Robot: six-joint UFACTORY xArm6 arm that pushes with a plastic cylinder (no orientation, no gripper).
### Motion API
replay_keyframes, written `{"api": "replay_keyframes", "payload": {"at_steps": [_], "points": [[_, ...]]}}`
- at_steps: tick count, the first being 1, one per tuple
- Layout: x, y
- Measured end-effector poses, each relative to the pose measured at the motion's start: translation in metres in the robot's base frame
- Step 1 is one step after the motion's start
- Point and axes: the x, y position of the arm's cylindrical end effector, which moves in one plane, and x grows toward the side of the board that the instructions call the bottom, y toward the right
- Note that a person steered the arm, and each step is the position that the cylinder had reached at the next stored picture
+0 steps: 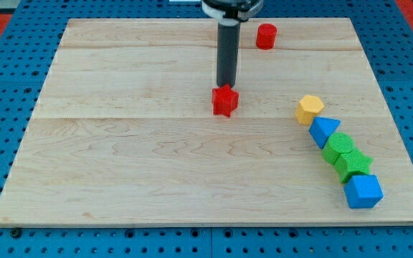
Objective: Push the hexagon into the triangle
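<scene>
A yellow hexagon block (pixel 310 109) lies at the view's right, touching the upper left of a blue triangle block (pixel 324 131). My tip (pixel 226 87) sits at the board's middle top, just above a red star block (pixel 225 101) and touching or nearly touching it. The tip is far to the left of the hexagon and the triangle.
A red cylinder (pixel 266 36) stands near the top edge. Below the triangle, two green blocks (pixel 340 146) (pixel 353 165) and a blue block (pixel 363 190) form a diagonal chain toward the bottom right. The wooden board (pixel 120 158) lies on a blue pegboard.
</scene>
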Motion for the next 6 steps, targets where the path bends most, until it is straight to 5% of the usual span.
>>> {"api": "replay_keyframes", "payload": {"at_steps": [3, 6], "points": [[0.030, 0.115], [0.076, 0.082]]}}
